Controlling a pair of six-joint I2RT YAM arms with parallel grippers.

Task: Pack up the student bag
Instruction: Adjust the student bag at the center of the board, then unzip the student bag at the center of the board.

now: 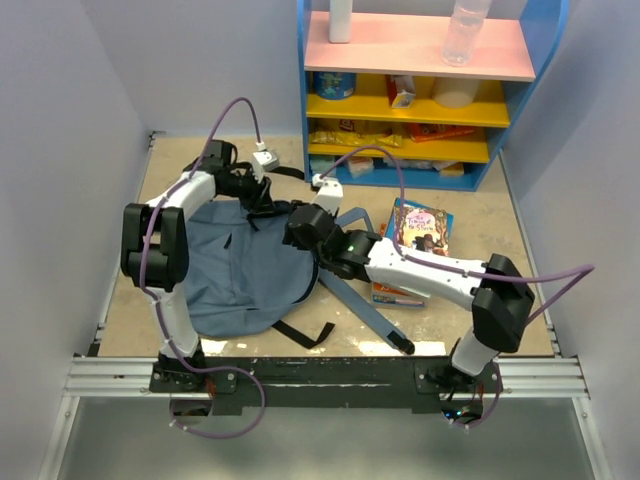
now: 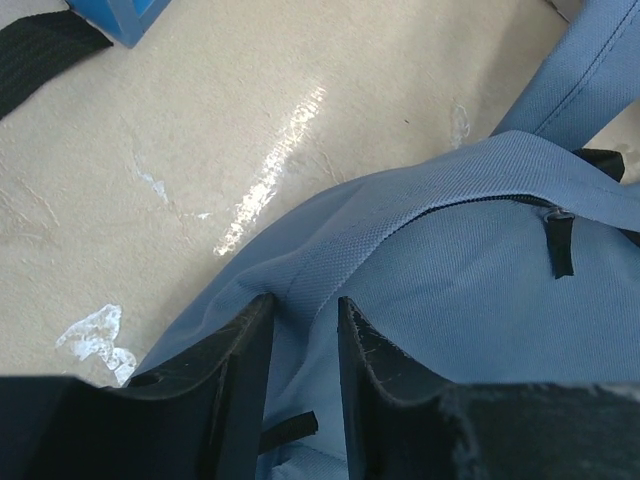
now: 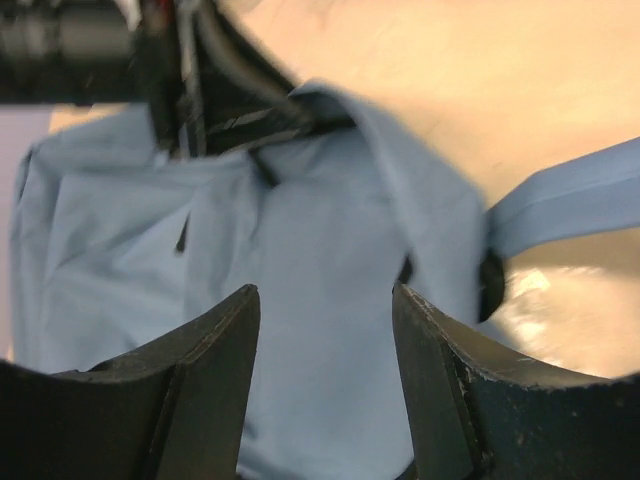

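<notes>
— Item one?

— The student bag (image 1: 240, 270), grey-blue fabric. It is lying flat on the table (image 1: 515, 225), left of centre, with both arms reaching over its far end. One padded shoulder strap (image 1: 365, 310) is trailing out to the right towards the near edge, and a thin black webbing strap (image 1: 305, 333) is curling out from the near side.

— Item two, the left end effector (image 2: 305, 305)?

— It is hanging over the bag's top edge. Its fingers (image 2: 245, 345) are standing a little apart, with a ridge of the bag's woven band running up between them. I cannot tell whether they are pinching that ridge or only flanking it. A black zip pull (image 2: 560, 243) is lying just to one side along the zip.

— Item three, the right one?

— The right end effector (image 3: 325, 295) is hovering above the bag's cloth. Its fingers (image 3: 215, 345) are standing wide apart and gripping nothing.

— Other stock?

— A colourful picture book (image 1: 420, 228) is lying on the table right of the bag, clear of it, and a second book (image 1: 395, 293) is showing beneath the right arm. A blue shelf unit (image 1: 548, 60) is standing at the far side, with a clear bottle (image 1: 466, 30) sitting on its pink top board.
</notes>
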